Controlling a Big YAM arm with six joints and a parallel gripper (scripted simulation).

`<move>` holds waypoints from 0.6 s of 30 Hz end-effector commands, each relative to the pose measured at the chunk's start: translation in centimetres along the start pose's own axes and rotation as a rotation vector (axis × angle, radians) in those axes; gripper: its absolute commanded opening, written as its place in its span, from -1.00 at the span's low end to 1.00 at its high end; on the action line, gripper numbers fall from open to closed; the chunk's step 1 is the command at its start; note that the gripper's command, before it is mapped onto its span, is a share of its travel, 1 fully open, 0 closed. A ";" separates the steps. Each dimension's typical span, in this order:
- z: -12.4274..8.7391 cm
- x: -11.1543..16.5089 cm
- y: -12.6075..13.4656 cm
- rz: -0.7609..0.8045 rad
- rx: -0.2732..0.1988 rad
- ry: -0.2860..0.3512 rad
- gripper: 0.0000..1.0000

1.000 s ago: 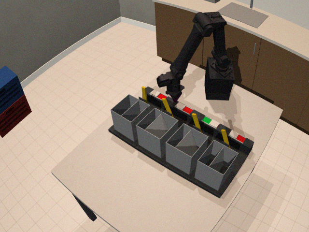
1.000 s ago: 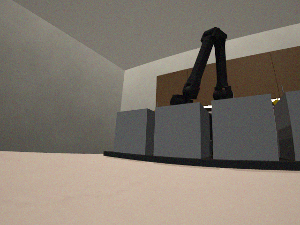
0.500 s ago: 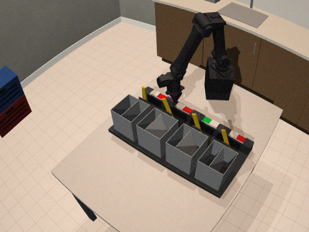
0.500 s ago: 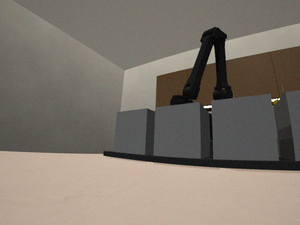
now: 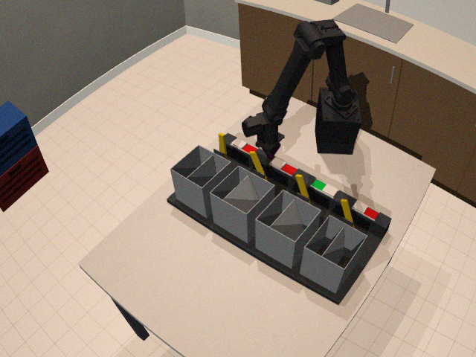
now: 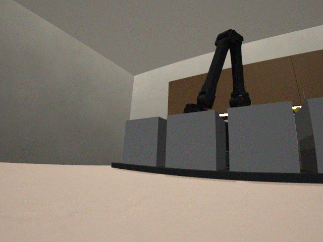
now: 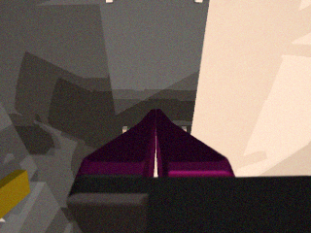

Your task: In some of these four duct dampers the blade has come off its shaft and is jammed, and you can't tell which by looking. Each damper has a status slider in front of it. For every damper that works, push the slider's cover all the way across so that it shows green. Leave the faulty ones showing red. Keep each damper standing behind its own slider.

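— Where is the hand?

— Down at the row of sliders, between the first slider and the second slider from the left in the top view, pinched shut with nothing in it.

— How many sliders?

— Four. Three show red, and the third slider shows green.

— And the dampers?

— Four grey boxes in a row on one dark tray on the desk, each with a yellow lever, four levers in all.
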State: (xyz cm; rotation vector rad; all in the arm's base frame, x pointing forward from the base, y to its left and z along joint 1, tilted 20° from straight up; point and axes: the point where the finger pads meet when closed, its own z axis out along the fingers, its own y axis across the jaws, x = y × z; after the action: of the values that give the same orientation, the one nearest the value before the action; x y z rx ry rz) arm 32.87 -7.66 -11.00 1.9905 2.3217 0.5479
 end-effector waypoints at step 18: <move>-0.1 -0.4 1.1 -0.002 -0.018 -0.014 -1.00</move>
State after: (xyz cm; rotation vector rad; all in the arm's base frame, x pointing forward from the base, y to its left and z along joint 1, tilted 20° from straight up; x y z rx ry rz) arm 32.79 -7.63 -11.13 1.9942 2.3224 0.5465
